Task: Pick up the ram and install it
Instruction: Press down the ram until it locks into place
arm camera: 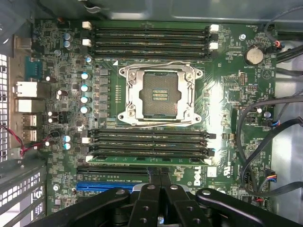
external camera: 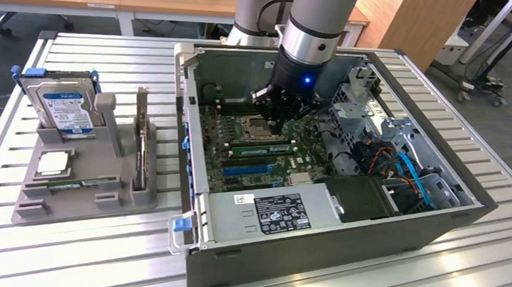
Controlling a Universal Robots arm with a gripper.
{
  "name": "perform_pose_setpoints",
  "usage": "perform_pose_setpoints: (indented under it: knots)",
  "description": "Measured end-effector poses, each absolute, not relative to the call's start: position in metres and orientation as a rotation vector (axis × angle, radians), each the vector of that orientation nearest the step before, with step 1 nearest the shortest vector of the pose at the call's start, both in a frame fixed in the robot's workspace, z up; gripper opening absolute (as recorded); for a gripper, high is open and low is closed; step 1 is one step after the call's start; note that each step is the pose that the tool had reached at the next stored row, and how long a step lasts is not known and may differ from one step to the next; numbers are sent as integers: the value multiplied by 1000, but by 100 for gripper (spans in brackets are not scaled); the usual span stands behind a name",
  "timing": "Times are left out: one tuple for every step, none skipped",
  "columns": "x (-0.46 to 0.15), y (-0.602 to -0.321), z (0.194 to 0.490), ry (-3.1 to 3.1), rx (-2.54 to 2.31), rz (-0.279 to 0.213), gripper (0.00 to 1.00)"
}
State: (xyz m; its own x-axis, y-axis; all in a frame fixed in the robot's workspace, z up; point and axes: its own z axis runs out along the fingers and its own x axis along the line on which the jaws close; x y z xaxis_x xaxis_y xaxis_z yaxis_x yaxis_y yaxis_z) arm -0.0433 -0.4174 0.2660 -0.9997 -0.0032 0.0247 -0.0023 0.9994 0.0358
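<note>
An open grey metal computer case [external camera: 320, 252] lies on its side on a slatted aluminium bench [external camera: 111, 50], so its green motherboard [external camera: 239, 133] faces up and can be reached from above. The robot arm reaches down into the case from the upper middle of the exterior frame, and its black claw [external camera: 279, 122] hovers just over the board beside the bare processor socket [external camera: 255, 129], a square silver frame with gold contacts.

In the wrist view the claw [arm camera: 159, 177] shows at the lower middle, its two black fingers [arm camera: 154, 177] pressed together with nothing between them. Just beyond the fingertips lies the ram [arm camera: 147, 160], a long thin green stick seated in the slot nearest the claw, standing taller than the dark, empty slots [arm camera: 149, 142] beside it. It looks already placed, the claw closed as if to press on its edge.

At the left of the exterior frame, a grey moulded holder [external camera: 88, 174] keeps spare parts upright and easy to grasp: a silver, blue-labelled hard drive [external camera: 65, 110] and a thin expansion card [external camera: 140, 137].
</note>
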Motion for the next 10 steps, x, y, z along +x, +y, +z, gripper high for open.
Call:
perform_pose_setpoints:
  knots:
    - [-43, -417, 266, -3116, 4, -56, 10]
    - [-43, -417, 267, -3116, 4, -56, 10]
    - [-43, -417, 268, -3116, 4, -56, 10]
    - [-43, -417, 269, -3116, 4, -56, 10]
    - [-43, -417, 270, -3116, 4, -56, 10]
    - [-43, -417, 271, -3116, 4, -56, 10]
    - [-43, -417, 272, -3116, 4, -56, 10]
    - [-43, -417, 272, -3116, 4, -56, 10]
    - [-43, -417, 272, -3116, 4, -56, 10]
    - [-43, -417, 272, -3116, 4, -56, 10]
